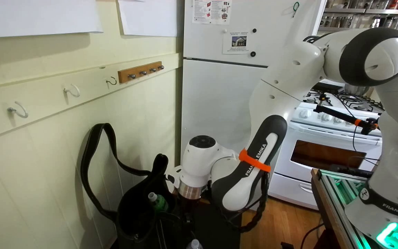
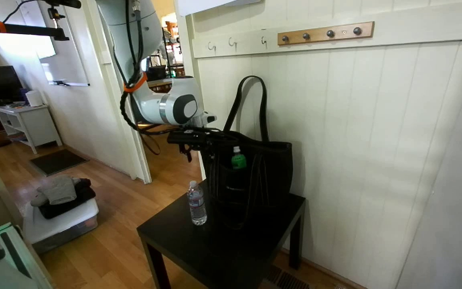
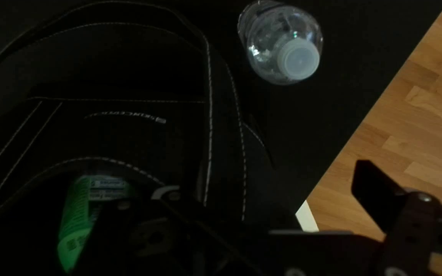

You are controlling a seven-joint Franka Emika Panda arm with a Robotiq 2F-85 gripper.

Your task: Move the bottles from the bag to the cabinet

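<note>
Green bottle (image 2: pixel 238 161): in the bag (image 2: pixel 276 172). Clear bottle (image 2: pixel 197 205): out, upright on the worktop (image 2: pixel 215 251) beside the bag. Tool (image 3: pixel 290 182): jaws apart, holding nothing. Cabinet: not identifiable; both deliveries apparently outstanding.

Close by the pincer (image 3: pixel 280 184), the wrist view faced the table (image 3: pixel 332 111) below. Beyond the pincer stood a fridge (image 1: pixel 219 93) in an exterior view, a wall (image 2: pixel 359 120) in an exterior view; both, farther off, shared the bag (image 2: pixel 275 172).
</note>
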